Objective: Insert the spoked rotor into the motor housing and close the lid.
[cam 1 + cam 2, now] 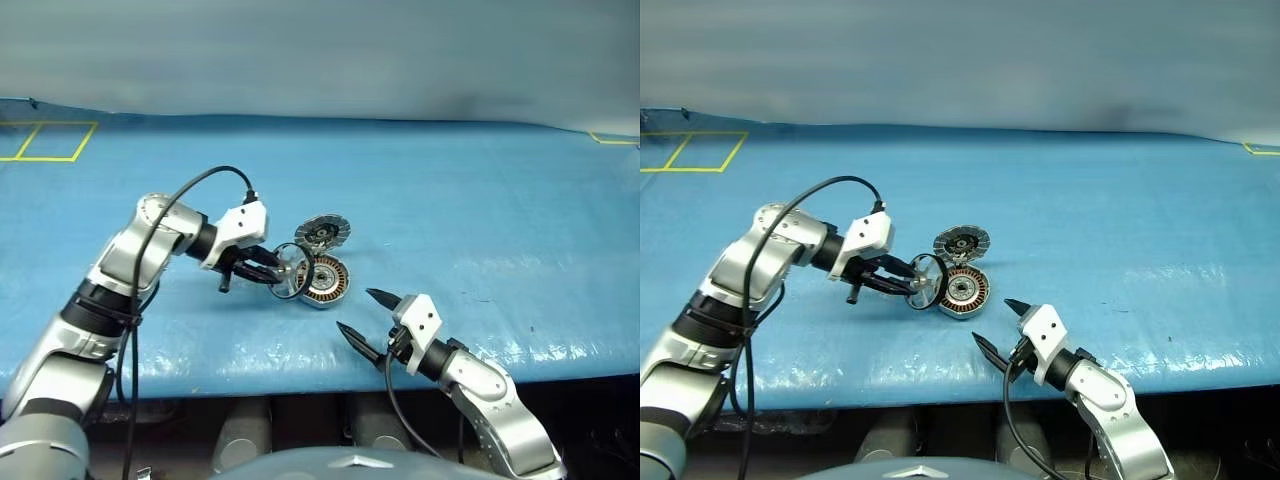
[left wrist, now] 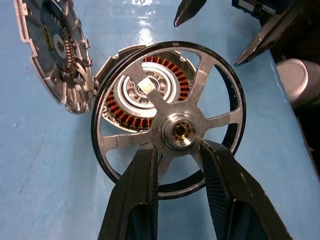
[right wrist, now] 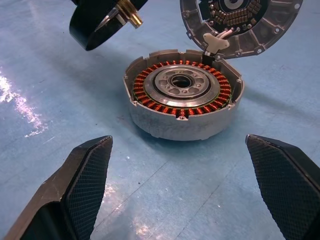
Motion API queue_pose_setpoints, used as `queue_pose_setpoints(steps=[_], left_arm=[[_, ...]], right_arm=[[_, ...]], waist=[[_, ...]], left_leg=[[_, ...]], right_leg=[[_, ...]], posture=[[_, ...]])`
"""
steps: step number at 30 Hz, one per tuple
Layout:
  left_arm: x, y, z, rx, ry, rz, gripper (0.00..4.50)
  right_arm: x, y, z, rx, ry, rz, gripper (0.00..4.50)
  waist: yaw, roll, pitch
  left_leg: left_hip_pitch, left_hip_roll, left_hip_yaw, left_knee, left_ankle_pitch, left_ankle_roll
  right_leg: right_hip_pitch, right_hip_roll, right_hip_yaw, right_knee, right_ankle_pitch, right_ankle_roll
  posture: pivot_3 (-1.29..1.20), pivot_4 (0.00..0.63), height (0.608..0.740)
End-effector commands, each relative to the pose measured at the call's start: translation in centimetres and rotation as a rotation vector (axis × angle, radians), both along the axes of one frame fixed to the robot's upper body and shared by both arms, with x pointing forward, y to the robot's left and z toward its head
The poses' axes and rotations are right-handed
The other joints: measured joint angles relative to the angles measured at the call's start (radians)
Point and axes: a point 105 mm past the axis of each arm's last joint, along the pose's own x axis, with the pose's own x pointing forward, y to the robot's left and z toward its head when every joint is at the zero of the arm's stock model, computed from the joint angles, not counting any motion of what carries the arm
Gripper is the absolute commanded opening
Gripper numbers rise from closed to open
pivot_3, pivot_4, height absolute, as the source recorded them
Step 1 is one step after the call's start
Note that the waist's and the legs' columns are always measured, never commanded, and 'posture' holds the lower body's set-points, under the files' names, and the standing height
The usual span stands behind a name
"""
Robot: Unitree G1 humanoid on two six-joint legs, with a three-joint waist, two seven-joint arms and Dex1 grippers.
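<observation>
- The left gripper (image 2: 175, 165) is clamping the spoked rotor (image 2: 169, 117) at its hub, one black finger on each side, holding it tilted in the air just left of and above the motor housing (image 3: 182, 100).
- The motor housing is sitting on the blue table (image 1: 480, 210), copper windings facing up, between the two grippers.
- The lid (image 1: 322, 232) is standing swung open at the housing's far edge, joined to it there.
- The right gripper (image 1: 368, 315) is hovering just near and right of the housing, its fingers spread wide apart, gripping nothing.
</observation>
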Motion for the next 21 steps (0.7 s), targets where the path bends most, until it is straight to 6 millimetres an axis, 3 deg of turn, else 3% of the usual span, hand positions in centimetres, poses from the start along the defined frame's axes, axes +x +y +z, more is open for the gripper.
queue_pose_setpoints(steps=[1,10,21], left_arm=[[0.3,-1.6,0.9,0.015,-0.063,-0.027,0.99],[0.7,-4.4,0.7,0.056,-0.083,-0.106,0.99],[1.6,-4.3,0.0,0.106,-0.1,-0.142,0.99]], right_arm=[[0.3,0.0,0.5,0.011,-0.044,-0.007,4.5],[0.3,0.6,0.0,0.01,-0.032,-0.007,4.5],[0.1,0.6,-0.2,0.014,-0.02,-0.037,4.5]], waist=[[-0.001,0.0,0.0],[-0.002,0.0,0.0],[-0.002,0.0,0.0]], left_leg=[[0.0,0.0,0.0,0.0,0.0,0.0],[0.0,0.0,0.0,0.0,0.0,0.0],[0.0,0.0,0.0,0.0,0.0,0.0]], right_leg=[[0.0,0.0,0.0,0.0,0.0,0.0],[0.0,0.0,0.001,0.0,0.0,0.0],[0.0,0.001,0.001,0.0,0.0,0.0]], posture=[[0.0,0.15,0.74],[0.0,0.15,0.74],[0.0,0.15,0.74]])
